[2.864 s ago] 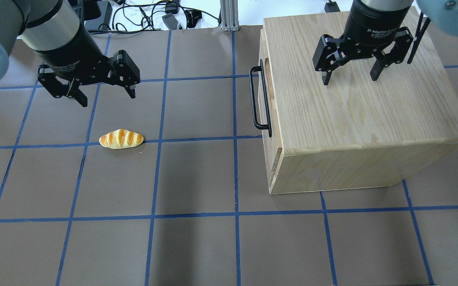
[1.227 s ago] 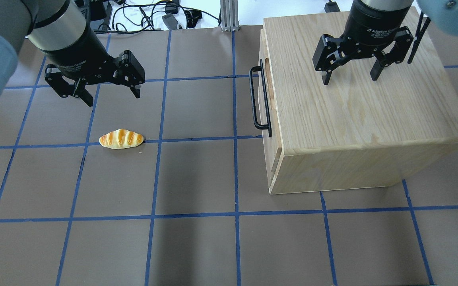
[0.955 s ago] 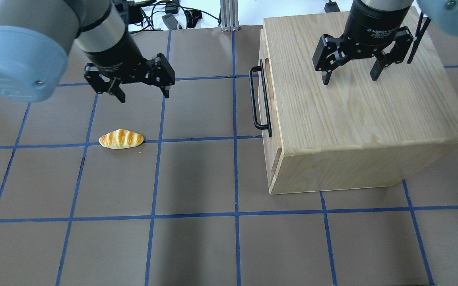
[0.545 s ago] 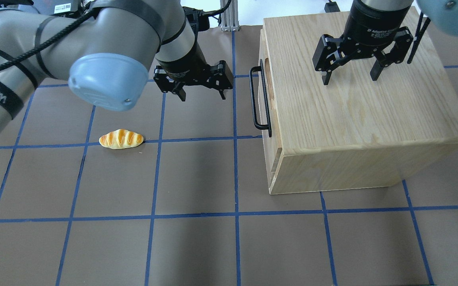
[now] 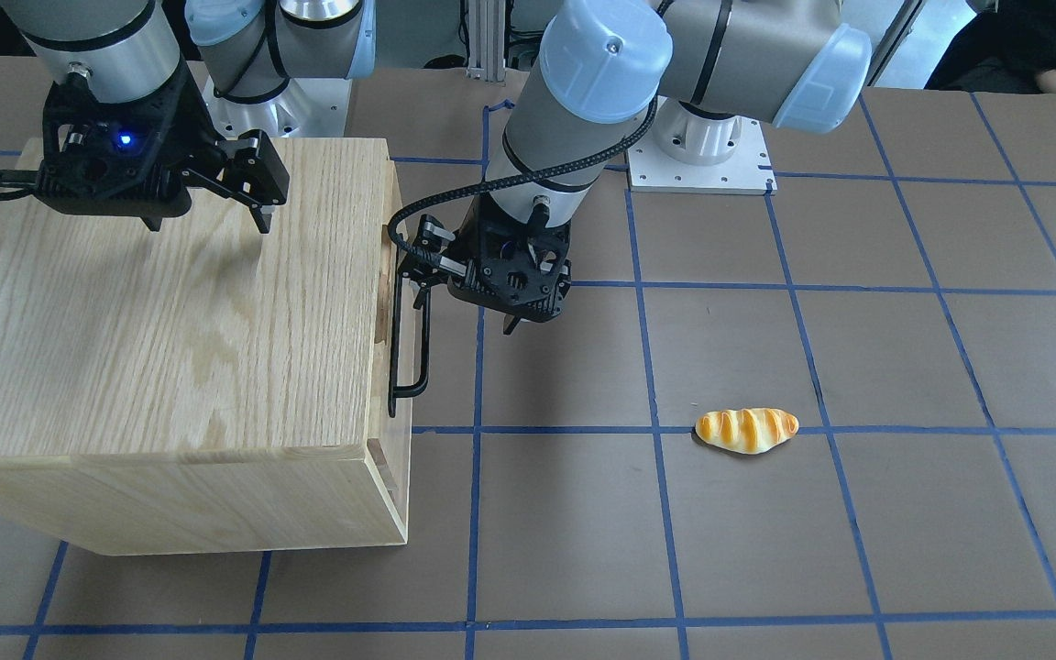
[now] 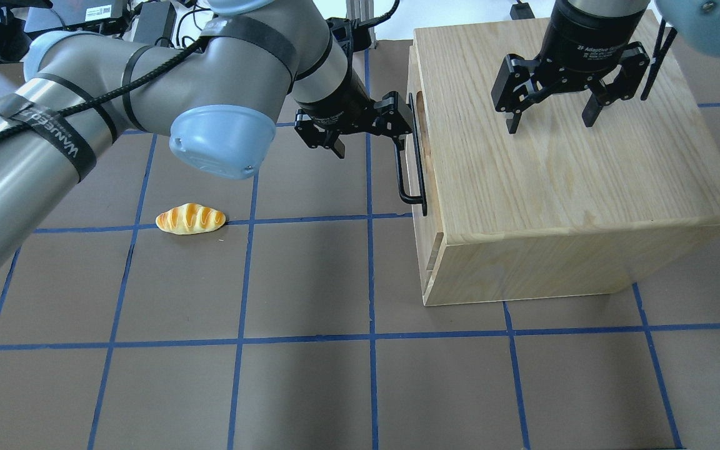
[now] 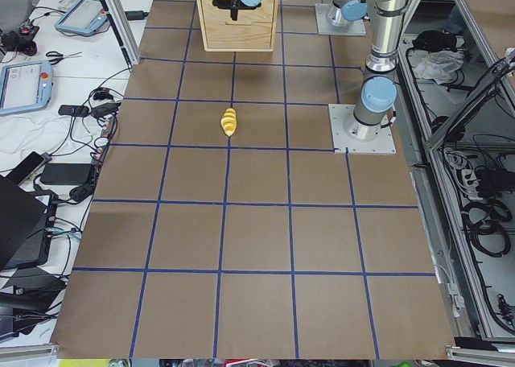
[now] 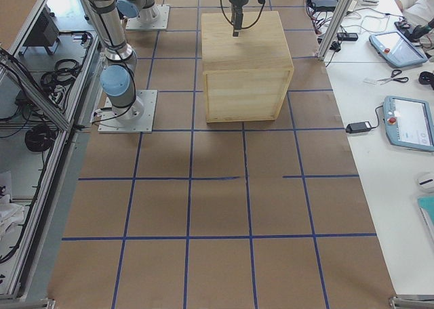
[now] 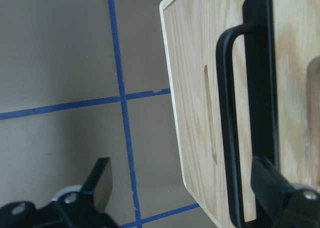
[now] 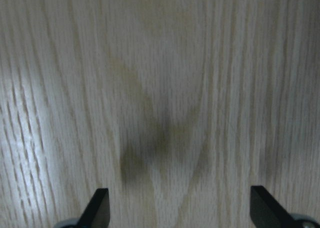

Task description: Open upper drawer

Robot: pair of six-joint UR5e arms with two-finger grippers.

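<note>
The upper drawer's light oak front (image 9: 195,88) sits shut in the left face of the oak cabinet (image 6: 554,175). Its long black bar handle (image 6: 411,162) also shows in the left wrist view (image 9: 250,113) and the front view (image 5: 409,357). My left gripper (image 6: 372,140) is open at the handle's far end. One finger (image 9: 280,193) is right at the bar and the other finger (image 9: 100,180) is out over the table. My right gripper (image 6: 547,125) is open and empty, just above the cabinet top (image 10: 165,88).
A toy bread roll (image 6: 190,219) lies on the brown gridded table (image 6: 310,281), left of the cabinet; it also shows in the front view (image 5: 746,429). Cables and a metal post (image 6: 359,25) are at the far edge.
My left arm has swung right across the table, from above the bread's area to the drawer handle, jaws staying open. The right gripper, the drawer and the bread have not moved.
</note>
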